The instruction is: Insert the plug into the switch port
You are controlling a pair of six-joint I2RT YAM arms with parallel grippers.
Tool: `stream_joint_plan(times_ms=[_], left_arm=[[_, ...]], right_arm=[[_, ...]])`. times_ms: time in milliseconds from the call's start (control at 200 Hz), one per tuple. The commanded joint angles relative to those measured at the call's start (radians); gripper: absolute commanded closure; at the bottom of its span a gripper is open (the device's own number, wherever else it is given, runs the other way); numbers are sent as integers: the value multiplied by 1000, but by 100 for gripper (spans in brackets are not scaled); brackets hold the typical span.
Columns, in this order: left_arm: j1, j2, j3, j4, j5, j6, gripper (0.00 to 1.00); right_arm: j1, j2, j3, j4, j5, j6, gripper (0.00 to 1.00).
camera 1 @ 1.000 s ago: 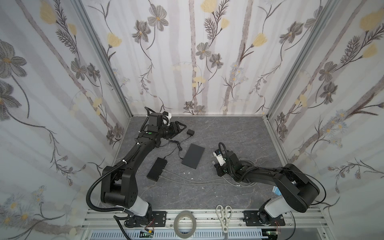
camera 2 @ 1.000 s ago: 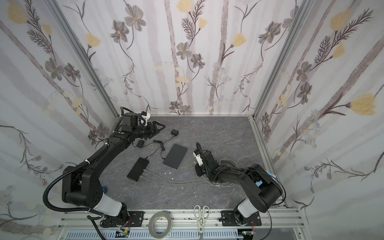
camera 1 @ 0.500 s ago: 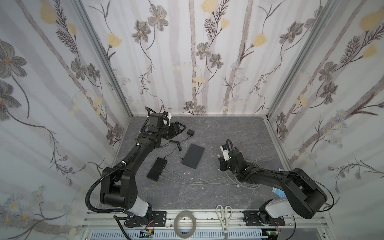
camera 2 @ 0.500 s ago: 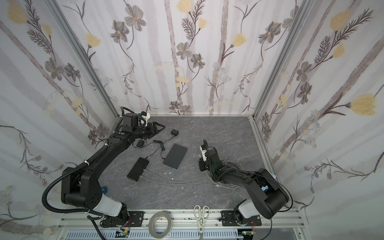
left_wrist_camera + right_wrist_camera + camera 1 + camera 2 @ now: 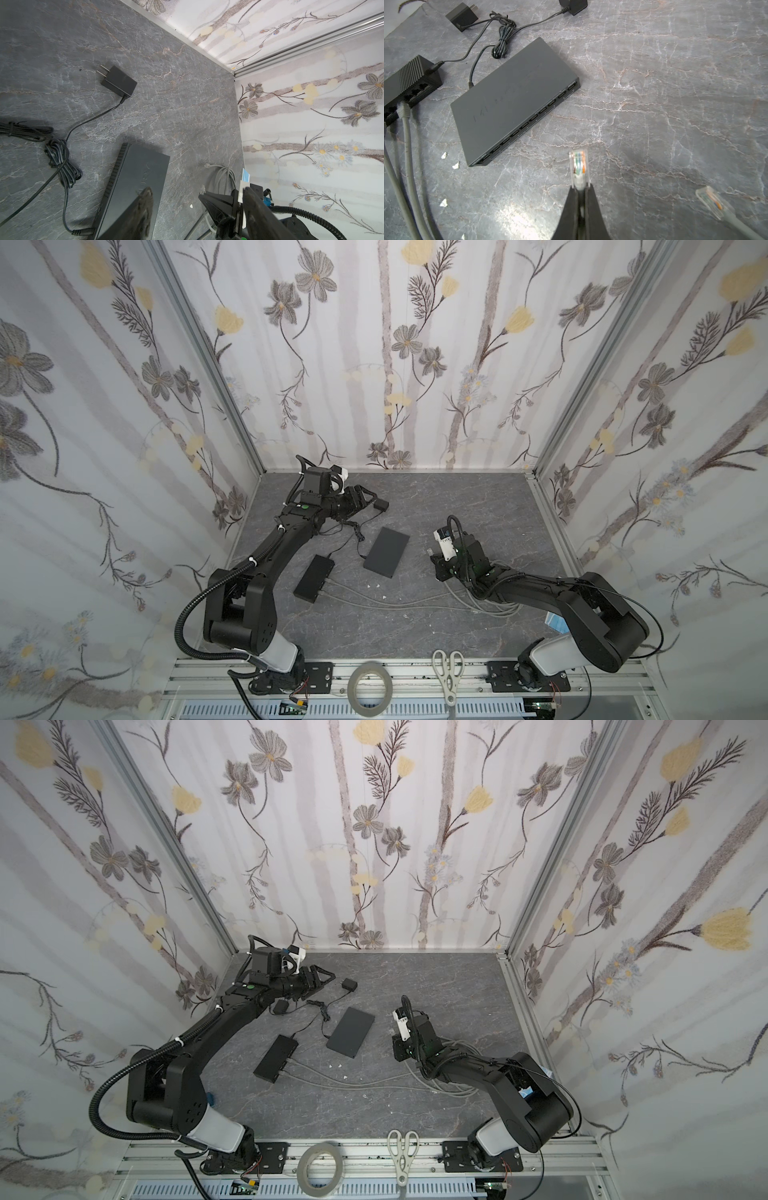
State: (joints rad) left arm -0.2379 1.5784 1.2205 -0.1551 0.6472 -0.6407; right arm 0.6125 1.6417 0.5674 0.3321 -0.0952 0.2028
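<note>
Clearly the right gripper [image 5: 580, 188] is pinched together on the grey cable just behind a clear RJ45 plug [image 5: 579, 168], whose coloured wires show through the shell. The plug sticks out past the fingertips and is in no port. It is well apart from the flat black network switch [image 5: 512, 104], and the switch's long row of ports faces it.

In both top views the switch [image 5: 386, 551] [image 5: 350, 1032] lies at about 9 o'clock from the right gripper [image 5: 434, 558], with bare table [image 5: 457, 497] between them. The left gripper [image 5: 370, 498] sits at roughly 11 o'clock from the switch, jaws apart and holding nothing.

Faint raised lettering runs across the switch's lid. Only the left wrist view gives legible letters — URY at the end of the word. The print over the ports is too small to read.

Both wrist views show a second plug [image 5: 710, 202] lying loose on the table beside the gripper. The right one also shows a smaller switch [image 5: 411, 83] with grey cables [image 5: 406, 128] seated in its ports. In a top view this smaller switch [image 5: 314, 578] is at 8 o'clock from the flat one. The left wrist view, like the right one, shows the prongs of a black power adapter [image 5: 118, 81] — and its open fingers [image 5: 145, 207] frame the scene.
</note>
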Motion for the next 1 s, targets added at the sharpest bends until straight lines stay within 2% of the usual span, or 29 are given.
stream_joint_plan(times_ms=[0, 190, 330, 750, 994], left_arm=[[-4, 59, 32, -25, 39, -19, 31], [-26, 203, 129, -186, 58, 31, 31], [-43, 273, 207, -311, 28, 79, 32], [-89, 408, 336, -491, -38, 144, 32], [-101, 418, 372, -562, -123, 155, 30]], right_arm=[[16, -9, -10, 13, -21, 4, 100], [82, 9, 14, 7, -30, 2, 100], [107, 42, 49, -8, -53, -4, 100], [116, 106, 112, -15, -70, -25, 100], [119, 121, 111, -9, -73, -25, 100]])
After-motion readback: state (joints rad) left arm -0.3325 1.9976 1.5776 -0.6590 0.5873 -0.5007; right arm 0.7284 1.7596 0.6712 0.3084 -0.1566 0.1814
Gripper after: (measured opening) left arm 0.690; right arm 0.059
